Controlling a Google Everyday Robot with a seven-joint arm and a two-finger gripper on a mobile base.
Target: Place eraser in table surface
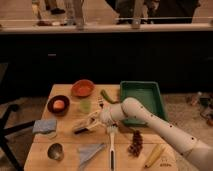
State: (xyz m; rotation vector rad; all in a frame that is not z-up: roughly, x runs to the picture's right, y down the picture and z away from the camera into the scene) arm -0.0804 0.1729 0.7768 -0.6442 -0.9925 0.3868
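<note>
Tan eraser (80, 131) in hand (82, 126) over table (65, 136)

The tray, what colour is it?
Green tray, camera view; the gripper is lower left of it.

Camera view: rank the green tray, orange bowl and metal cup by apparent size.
1. green tray
2. orange bowl
3. metal cup, smallest though nearest

The hand is over the table surface, near its middle.
</note>
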